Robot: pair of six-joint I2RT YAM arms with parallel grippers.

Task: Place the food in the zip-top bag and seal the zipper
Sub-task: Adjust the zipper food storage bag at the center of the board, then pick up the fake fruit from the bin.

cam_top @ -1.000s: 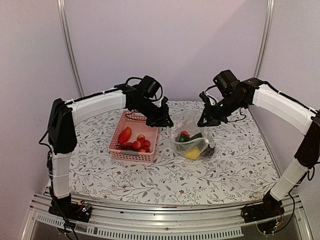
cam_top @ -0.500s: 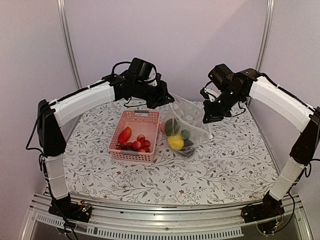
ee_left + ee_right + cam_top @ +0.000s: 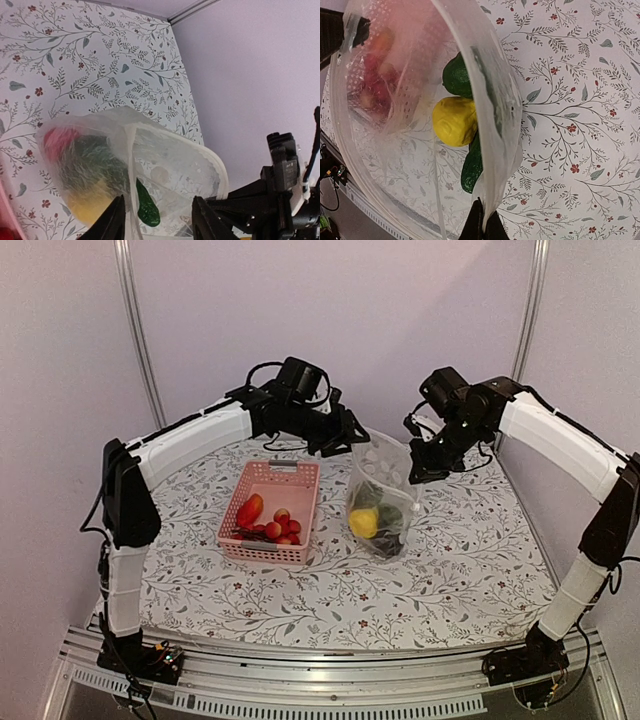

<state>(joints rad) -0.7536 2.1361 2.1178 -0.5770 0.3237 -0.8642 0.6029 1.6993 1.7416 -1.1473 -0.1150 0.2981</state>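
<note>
1. Zip-top bag: hangs mouth-up over the far middle of the bench, between both hands.
2. Food inside: a yellow one, green ones and a dark piece, sagging at the bottom.
3. Right hand: clenched on the bag's rim.
4. Left hand: at the opposite corner, with the rim between fingers that look apart. It is not gripping.
5. Handling, as judged: thin, limp, slippery film, light but bottom-heavy. Take hold on the firmer zipper, near its ends.
6. Pink basket, left of the bag: holds red round ones and a pepper, not yet bagged.
</note>
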